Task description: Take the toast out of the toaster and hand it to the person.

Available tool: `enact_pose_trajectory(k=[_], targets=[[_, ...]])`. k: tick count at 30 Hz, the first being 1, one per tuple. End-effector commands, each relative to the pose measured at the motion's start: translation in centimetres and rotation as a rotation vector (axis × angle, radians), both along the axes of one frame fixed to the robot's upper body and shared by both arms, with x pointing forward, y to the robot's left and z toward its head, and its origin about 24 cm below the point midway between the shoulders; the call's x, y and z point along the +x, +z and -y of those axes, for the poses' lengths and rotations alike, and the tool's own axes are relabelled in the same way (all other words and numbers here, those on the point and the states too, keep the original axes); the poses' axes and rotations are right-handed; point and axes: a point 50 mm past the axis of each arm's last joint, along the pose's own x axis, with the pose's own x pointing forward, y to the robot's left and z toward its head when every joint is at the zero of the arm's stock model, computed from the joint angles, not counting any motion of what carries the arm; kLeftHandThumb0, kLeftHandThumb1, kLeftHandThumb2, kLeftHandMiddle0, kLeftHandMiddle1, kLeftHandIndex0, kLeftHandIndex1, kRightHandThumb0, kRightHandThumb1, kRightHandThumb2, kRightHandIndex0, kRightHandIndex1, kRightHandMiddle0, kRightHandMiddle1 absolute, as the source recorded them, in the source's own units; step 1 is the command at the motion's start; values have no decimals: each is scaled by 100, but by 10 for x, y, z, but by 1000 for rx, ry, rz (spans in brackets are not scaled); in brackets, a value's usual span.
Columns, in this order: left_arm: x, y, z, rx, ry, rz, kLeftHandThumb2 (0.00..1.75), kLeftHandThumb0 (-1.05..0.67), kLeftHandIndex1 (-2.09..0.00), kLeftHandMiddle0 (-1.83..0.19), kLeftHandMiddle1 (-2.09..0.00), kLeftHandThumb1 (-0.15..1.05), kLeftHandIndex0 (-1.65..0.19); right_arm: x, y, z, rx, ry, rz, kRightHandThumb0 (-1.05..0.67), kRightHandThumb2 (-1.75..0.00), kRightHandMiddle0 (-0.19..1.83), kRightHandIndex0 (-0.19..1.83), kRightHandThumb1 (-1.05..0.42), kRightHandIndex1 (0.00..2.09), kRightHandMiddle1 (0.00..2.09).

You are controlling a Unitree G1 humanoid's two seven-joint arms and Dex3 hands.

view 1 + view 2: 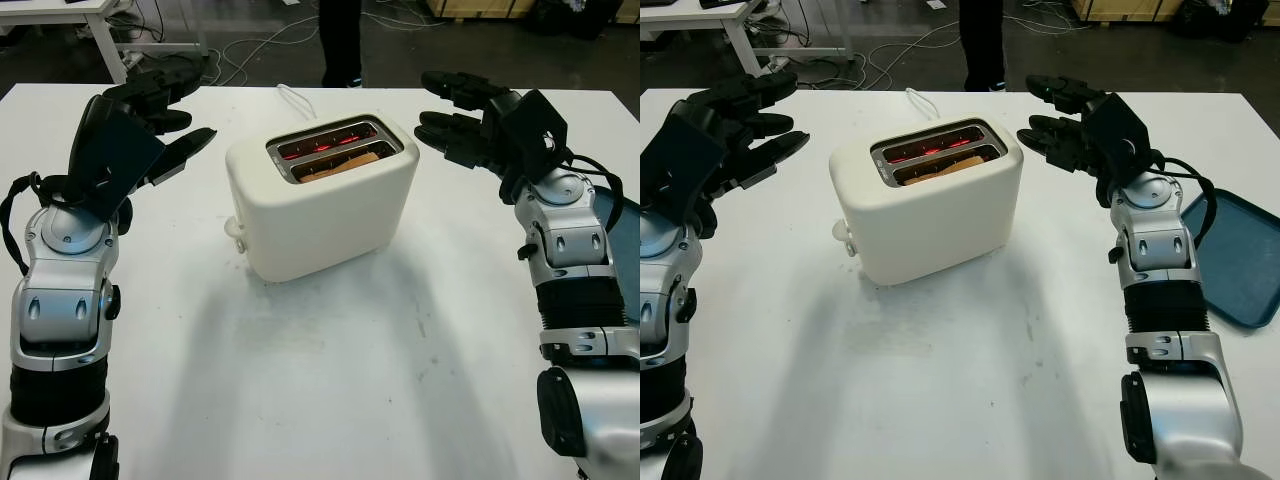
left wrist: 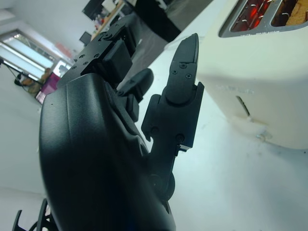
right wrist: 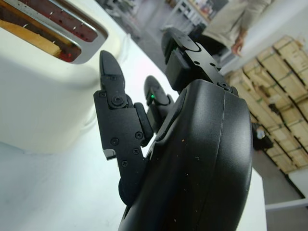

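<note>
Left eye view: the left hand (image 1: 165, 105) hangs open to the left of the white toaster (image 1: 320, 195), holding nothing; the right hand (image 1: 465, 115) hangs open to its right, likewise empty and apart from the casing. The toast (image 1: 340, 165) sits low in the near slot, heating elements glowing red in the far one. A person's legs (image 1: 340, 40) stand beyond the table's far edge (image 1: 300, 400). A blue tray (image 1: 1235, 255) lies far right. Judged progress: nothing extracted yet; grasp, lift and handover all remain.
</note>
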Motion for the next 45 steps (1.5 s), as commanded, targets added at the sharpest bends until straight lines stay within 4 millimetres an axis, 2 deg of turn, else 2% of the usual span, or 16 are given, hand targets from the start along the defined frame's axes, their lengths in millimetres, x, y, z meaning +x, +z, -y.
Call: enact_pose_trajectory(k=[1, 45], targets=[[1, 3, 0, -3, -6, 10, 6, -32, 0, -28, -77, 92, -58, 1, 10, -2, -1, 4, 25, -27, -9, 46, 53, -92, 1, 0], [1, 1, 3, -16, -14, 14, 7, -36, 0, -25, -78, 92, -58, 1, 7, -1, -15, 21, 46, -28, -6, 51, 59, -92, 3, 2]])
